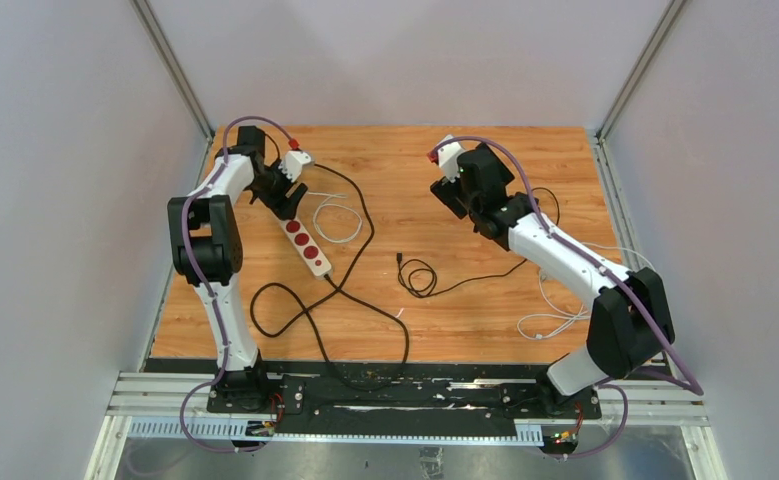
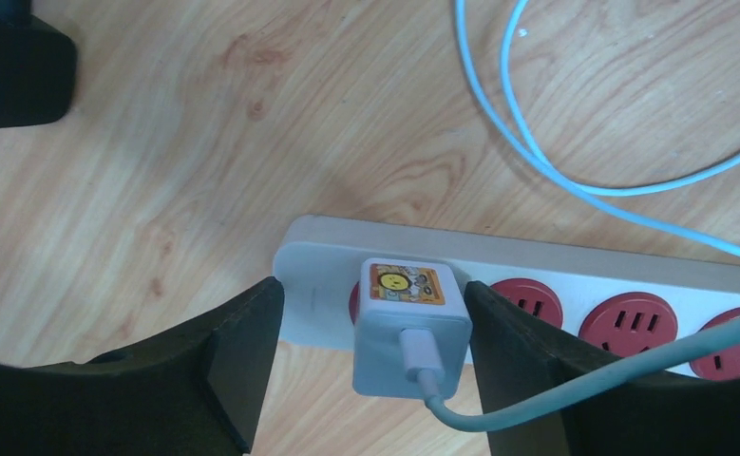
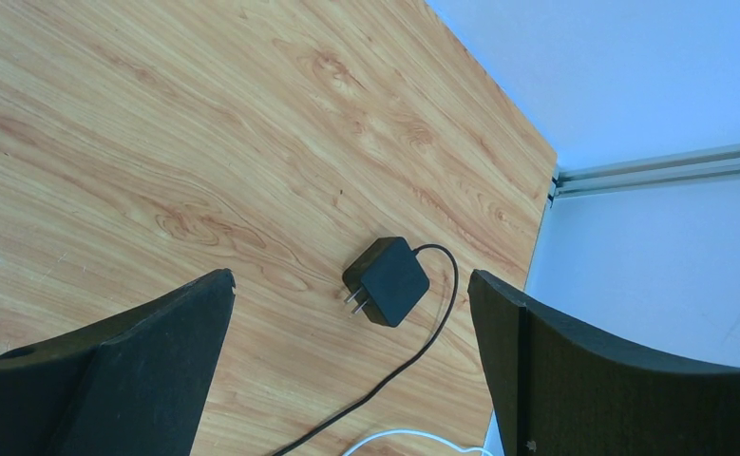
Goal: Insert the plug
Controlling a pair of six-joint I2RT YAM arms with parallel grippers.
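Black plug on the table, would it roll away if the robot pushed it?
Probably not: the black plug is boxy and lies flat on the table, so it should slide rather than roll. Its thin cord looks floppy and would likely trail behind.

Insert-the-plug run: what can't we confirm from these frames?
- Left wrist: prongs of the white square charger plug hidden by its own body; full seating in the white power strip with red sockets unclear.
- Left wrist: strip's right end cut off by the frame edge.
- Top: charger hidden under the left arm.
- Right wrist: cord of the black square adapter runs off the bottom edge.
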